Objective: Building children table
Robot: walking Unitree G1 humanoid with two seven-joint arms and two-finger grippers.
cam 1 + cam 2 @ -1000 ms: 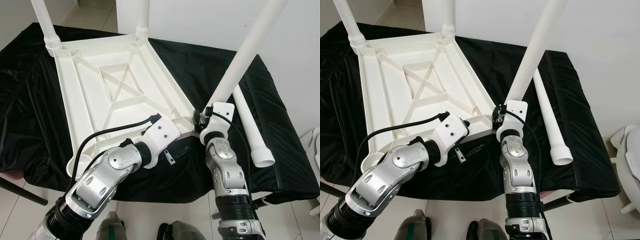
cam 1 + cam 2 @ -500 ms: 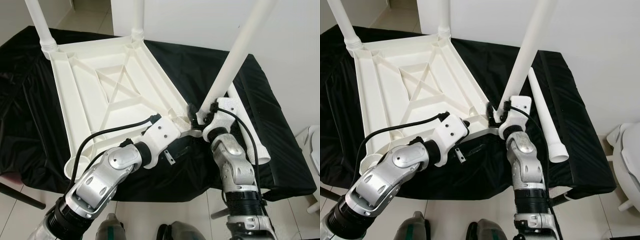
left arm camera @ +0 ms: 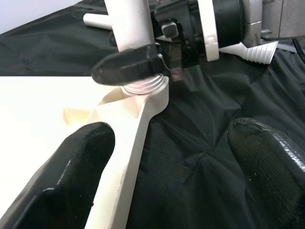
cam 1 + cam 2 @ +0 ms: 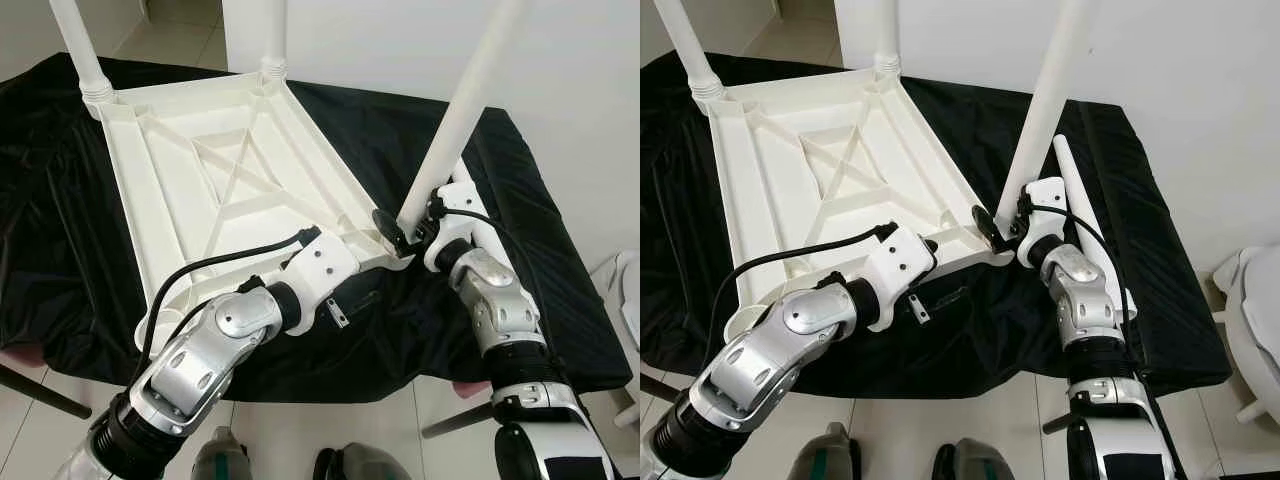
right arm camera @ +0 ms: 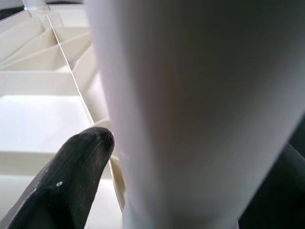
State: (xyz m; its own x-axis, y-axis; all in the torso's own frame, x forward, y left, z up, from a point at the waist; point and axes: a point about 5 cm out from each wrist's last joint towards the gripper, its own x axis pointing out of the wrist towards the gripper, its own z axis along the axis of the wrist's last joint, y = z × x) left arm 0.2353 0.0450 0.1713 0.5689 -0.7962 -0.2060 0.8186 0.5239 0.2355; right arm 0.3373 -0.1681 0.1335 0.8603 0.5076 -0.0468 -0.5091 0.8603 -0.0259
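Screwing leg: the right gripper (image 4: 405, 232) is open around the base of a white leg (image 4: 455, 130), which stands in the near right corner socket of the upturned white table (image 4: 220, 190).
Table position: underside up on the black-draped tabletop (image 4: 520, 200), two far legs (image 4: 80, 50) already fitted.
Handling: hollow plastic, likely light, stiff and smooth; low on the leg near the thread looks the best hold.
Left gripper (image 3: 167, 162): fingers spread apart, holding nothing, beside the same corner.
Around: a spare leg (image 4: 1080, 205) lies just behind the right arm, crowding its wrist.
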